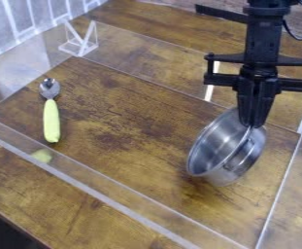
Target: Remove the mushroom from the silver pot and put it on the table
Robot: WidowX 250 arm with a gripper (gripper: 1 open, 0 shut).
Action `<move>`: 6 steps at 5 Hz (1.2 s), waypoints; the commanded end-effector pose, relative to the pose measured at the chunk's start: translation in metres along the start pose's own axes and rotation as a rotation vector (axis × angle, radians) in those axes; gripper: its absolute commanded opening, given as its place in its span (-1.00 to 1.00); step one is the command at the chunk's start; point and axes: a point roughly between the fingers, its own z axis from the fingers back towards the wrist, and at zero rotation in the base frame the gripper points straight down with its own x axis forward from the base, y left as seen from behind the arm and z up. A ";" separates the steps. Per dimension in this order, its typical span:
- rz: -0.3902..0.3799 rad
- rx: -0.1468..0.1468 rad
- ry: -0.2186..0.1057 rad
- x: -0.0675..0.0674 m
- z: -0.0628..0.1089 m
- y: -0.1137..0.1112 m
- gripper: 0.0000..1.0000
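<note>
The silver pot (226,149) is tipped up above the table (127,107) at the right, its open mouth facing the camera and its near edge held off the wood. My gripper (254,117) comes down from above, pointing almost straight down, and is shut on the pot's far upper rim. The pot's inside looks bare and shiny. No mushroom shows anywhere in this view.
A spoon (50,113) with a yellow handle lies at the left. Clear acrylic panels (127,209) edge the tabletop at the front and right. A clear stand (78,39) sits at the back left. A small greenish speck (43,156) lies near the front panel.
</note>
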 end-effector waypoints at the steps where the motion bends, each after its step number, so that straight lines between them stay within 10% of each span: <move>1: 0.002 -0.056 -0.086 0.008 0.042 0.010 -1.00; 3: -0.029 -0.033 -0.061 0.032 0.028 0.018 -1.00; 5: -0.045 -0.009 -0.044 0.012 0.003 0.028 -1.00; 6: -0.189 0.017 -0.010 0.009 -0.022 0.024 -1.00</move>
